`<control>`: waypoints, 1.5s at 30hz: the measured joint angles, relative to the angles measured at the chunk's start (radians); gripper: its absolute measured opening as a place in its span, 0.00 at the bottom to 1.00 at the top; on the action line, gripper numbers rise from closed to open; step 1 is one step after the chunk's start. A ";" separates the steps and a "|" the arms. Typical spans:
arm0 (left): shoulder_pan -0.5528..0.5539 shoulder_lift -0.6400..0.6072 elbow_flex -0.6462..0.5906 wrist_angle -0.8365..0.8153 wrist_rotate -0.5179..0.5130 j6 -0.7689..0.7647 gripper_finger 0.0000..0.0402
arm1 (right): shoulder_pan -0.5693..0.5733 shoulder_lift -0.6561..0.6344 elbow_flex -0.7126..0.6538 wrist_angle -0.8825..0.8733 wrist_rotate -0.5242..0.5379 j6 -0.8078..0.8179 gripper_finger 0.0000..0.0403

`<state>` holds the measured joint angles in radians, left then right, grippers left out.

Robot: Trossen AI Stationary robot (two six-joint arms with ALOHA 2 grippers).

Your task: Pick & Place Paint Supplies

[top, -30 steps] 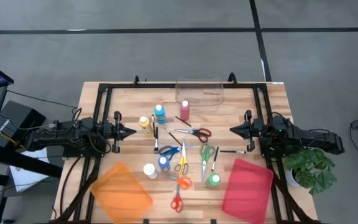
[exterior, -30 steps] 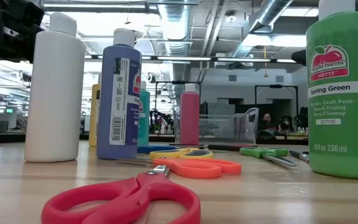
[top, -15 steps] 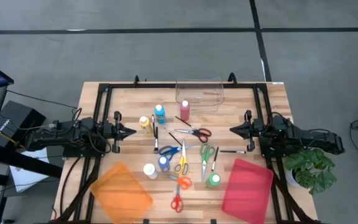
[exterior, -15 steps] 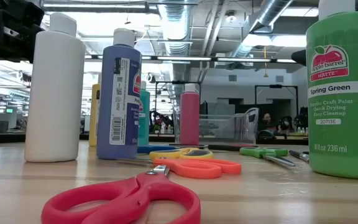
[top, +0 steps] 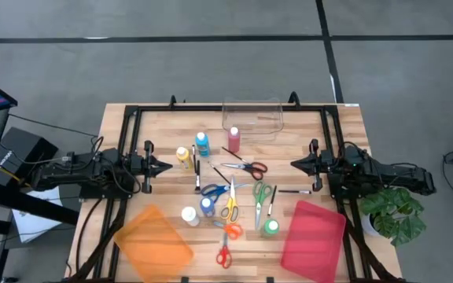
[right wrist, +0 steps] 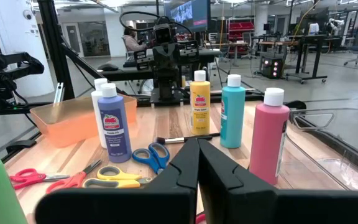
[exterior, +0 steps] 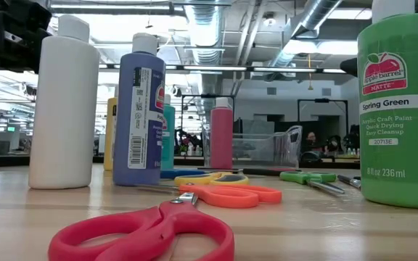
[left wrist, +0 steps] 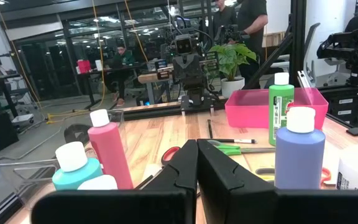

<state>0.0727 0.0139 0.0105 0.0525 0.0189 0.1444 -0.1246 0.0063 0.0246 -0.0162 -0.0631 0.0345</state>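
Observation:
Small paint bottles stand upright on their bases mid-table: yellow, teal, pink-red, white, blue and green. Among them several scissors lie flat, such as a red-handled pair, a yellow pair and an orange pair. Thin dark brushes lie beside them. My left gripper hovers shut at the table's left, pointing level toward the supplies. My right gripper does the same from the right. Neither touches anything.
A clear bin stands at the table's far edge. An orange tray lies near left and a pink-red tray near right. A black frame rims the table. A potted plant sits off the right edge.

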 joint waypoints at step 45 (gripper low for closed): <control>-0.001 0.061 0.000 0.249 -0.002 -0.072 0.00 | -0.002 0.000 0.000 0.009 0.064 0.194 0.00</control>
<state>0.0719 0.0745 0.0105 0.3014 0.0166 0.0727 -0.1261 0.0059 0.0248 -0.0074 0.0006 0.2287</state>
